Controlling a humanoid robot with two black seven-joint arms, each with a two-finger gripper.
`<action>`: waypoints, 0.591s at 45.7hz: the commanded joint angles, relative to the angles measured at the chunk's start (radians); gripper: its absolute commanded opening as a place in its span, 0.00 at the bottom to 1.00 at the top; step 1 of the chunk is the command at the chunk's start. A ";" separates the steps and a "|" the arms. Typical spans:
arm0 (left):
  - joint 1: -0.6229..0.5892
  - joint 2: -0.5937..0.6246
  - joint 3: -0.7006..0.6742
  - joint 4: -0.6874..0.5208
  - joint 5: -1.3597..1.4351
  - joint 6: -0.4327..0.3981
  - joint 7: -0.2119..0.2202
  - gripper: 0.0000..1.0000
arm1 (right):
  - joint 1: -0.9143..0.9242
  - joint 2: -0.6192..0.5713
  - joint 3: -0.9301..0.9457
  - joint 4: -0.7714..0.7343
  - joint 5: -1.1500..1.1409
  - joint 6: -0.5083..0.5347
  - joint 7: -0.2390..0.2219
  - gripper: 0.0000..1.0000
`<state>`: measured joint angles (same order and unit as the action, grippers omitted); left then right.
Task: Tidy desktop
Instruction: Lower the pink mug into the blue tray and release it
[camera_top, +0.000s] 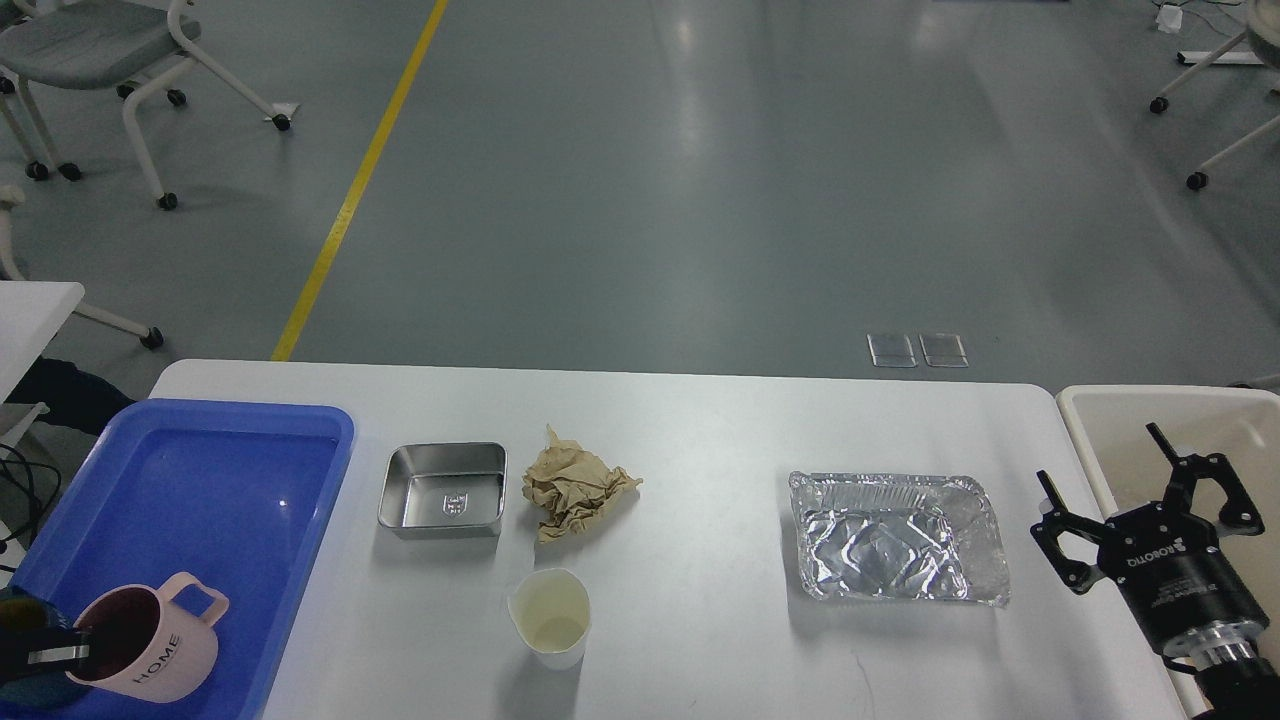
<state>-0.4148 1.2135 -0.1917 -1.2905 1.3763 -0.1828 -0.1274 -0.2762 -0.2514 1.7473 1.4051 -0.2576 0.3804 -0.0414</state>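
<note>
The white desktop (720, 420) carries a steel square dish (443, 490), a crumpled brown paper (573, 490), a white paper cup (549, 615) and a foil tray (895, 538). My left gripper (55, 655) sits at the bottom left edge, shut on the rim of a pink "HOME" mug (155, 650), which is low over the near end of the blue tray (200, 480). A dark blue mug (15, 615) is partly hidden beside it. My right gripper (1097, 452) is open and empty at the table's right edge, right of the foil tray.
A beige bin (1110, 410) stands off the table's right end, behind my right gripper. Chairs on castors (100, 60) stand on the grey floor far left and far right. A yellow floor line (350, 200) runs behind the table.
</note>
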 joint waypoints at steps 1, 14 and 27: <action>0.013 -0.022 0.000 0.016 0.001 0.009 0.000 0.00 | 0.000 0.001 0.000 0.000 0.000 0.000 0.000 1.00; 0.031 -0.040 0.000 0.020 -0.002 0.046 0.002 0.00 | -0.006 0.003 0.000 0.002 0.000 0.000 0.002 1.00; 0.040 -0.055 0.000 0.034 -0.008 0.059 0.009 0.31 | -0.005 0.003 0.000 0.002 0.000 0.000 0.002 1.00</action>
<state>-0.3795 1.1664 -0.1920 -1.2618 1.3694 -0.1278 -0.1205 -0.2822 -0.2485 1.7473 1.4052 -0.2577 0.3804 -0.0414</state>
